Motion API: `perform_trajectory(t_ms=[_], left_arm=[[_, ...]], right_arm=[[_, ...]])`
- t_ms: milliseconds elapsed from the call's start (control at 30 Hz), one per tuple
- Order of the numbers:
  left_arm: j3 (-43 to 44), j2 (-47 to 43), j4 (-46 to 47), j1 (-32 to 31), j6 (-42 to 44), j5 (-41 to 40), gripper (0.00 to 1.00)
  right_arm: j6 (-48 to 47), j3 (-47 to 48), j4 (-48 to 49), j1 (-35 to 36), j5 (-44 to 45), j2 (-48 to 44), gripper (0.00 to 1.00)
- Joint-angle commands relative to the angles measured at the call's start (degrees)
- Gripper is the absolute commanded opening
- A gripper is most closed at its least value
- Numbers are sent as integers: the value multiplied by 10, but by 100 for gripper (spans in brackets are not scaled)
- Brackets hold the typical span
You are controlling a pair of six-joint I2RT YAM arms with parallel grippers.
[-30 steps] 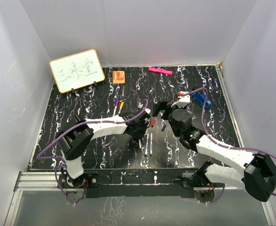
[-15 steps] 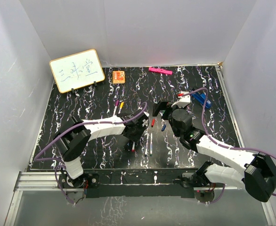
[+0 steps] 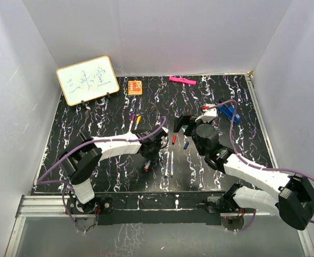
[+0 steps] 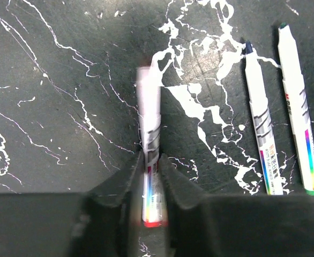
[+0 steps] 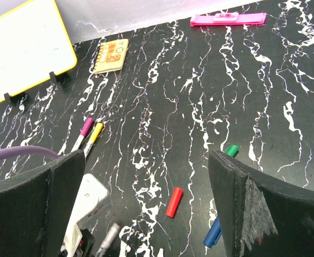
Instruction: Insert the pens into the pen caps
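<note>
My left gripper (image 4: 150,158) is shut on a white pen with a red end (image 4: 149,123) and holds it just above the table, seen in the top view (image 3: 148,164). Two more pens, blue-tipped (image 4: 261,134) and green-tipped (image 4: 299,107), lie side by side to its right (image 3: 169,163). My right gripper (image 5: 146,155) is open and empty, hovering over a red cap (image 5: 174,202), a blue cap (image 5: 212,234) and a green cap (image 5: 231,151). Two pens with purple (image 5: 85,128) and yellow (image 5: 96,131) caps on lie further back.
A whiteboard (image 3: 87,80) stands at the back left, with an orange card (image 3: 135,87) beside it. A flat pink object (image 3: 182,80) lies by the back wall. A larger blue object (image 3: 229,112) lies right of my right gripper (image 3: 192,122). White walls enclose the table.
My left gripper has closed on the red-ended pen, taken it from beside the other two pens and shifted it slightly left. The right arm has not moved.
</note>
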Motion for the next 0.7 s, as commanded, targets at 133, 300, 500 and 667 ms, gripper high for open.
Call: perform_trajectory(t_ms=[133, 300, 500, 667], left_arm=[[-40, 55, -91, -2, 1, 17, 0], [-44, 44, -89, -2, 7, 13, 0], [-21, -20, -100, 22, 28, -7, 0], [-11, -107, -100, 50, 29, -15, 0]], right_arm=[[-1, 16, 16, -1, 18, -2, 98], [11, 30, -15, -1, 53, 17, 98], [30, 62, -89, -1, 77, 76, 98], [62, 105, -164, -1, 98, 136, 92]])
